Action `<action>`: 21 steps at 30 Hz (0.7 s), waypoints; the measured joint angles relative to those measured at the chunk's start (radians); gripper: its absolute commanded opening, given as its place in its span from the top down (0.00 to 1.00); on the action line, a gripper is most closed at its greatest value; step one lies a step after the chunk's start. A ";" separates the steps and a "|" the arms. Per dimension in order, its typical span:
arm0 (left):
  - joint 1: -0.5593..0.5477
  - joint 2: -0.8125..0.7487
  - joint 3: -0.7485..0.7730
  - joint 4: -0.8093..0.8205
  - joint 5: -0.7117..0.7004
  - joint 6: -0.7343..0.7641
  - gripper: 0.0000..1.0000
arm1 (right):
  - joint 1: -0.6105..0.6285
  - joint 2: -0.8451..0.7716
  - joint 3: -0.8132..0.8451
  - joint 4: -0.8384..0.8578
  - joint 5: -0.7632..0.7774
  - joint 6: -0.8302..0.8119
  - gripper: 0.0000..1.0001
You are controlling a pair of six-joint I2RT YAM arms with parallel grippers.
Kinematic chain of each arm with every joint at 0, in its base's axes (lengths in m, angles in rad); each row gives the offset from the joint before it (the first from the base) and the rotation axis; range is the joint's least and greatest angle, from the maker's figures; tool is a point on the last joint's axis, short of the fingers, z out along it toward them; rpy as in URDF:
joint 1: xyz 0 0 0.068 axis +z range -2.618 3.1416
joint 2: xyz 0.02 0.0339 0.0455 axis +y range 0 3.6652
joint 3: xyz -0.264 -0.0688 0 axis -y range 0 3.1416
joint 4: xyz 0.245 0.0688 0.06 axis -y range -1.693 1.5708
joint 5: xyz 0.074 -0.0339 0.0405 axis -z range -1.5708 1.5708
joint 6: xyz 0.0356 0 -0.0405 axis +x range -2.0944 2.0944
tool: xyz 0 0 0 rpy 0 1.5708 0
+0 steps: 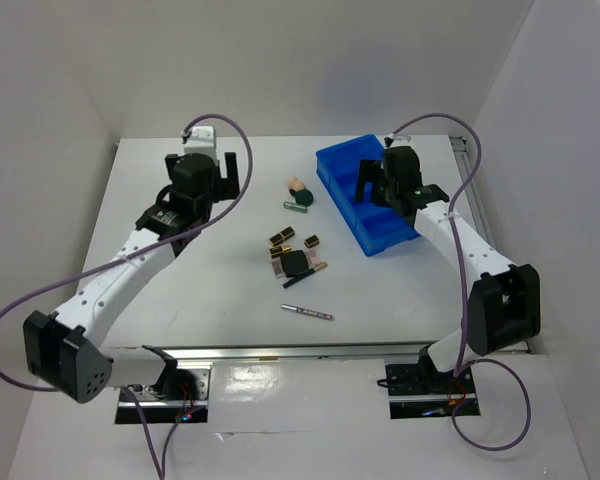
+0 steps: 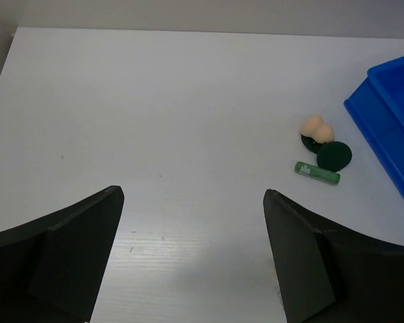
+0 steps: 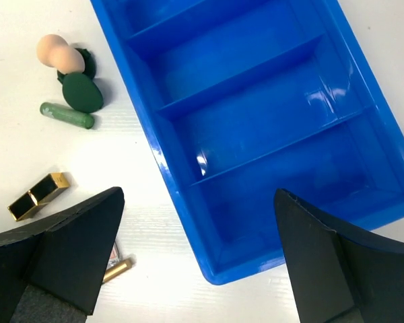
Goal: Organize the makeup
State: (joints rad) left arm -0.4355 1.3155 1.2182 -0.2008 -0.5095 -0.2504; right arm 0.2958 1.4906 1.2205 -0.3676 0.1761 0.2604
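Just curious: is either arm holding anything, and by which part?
Nothing is held. The left end effector and right end effector are both open and empty.

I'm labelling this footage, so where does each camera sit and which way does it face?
Top: fixed above and behind, looking down on the table; left arm and right arm show.
Left wrist: on the left arm, facing down at table, sponge and green tube; the open left gripper frames the bottom.
Right wrist: above the blue bin, looking into its compartments; the open right gripper frames the bottom.
Shared: both wrist views show sponge and bin.
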 measured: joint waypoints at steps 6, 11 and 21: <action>0.048 -0.158 -0.084 0.008 0.045 -0.048 0.00 | 0.008 0.000 -0.006 -0.013 0.021 0.031 0.00; 0.046 -0.153 -0.049 -0.032 0.090 -0.064 0.00 | 0.010 -0.002 -0.033 -0.010 -0.201 -0.010 0.00; 0.046 -0.130 -0.033 -0.126 0.185 -0.098 0.00 | 0.416 0.033 -0.071 -0.029 -0.331 -0.090 0.13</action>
State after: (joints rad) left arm -0.3897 1.1854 1.1854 -0.3267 -0.3248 -0.3485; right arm 0.7120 1.5234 1.1500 -0.3969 -0.1547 0.1707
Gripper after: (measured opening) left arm 0.995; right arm 0.942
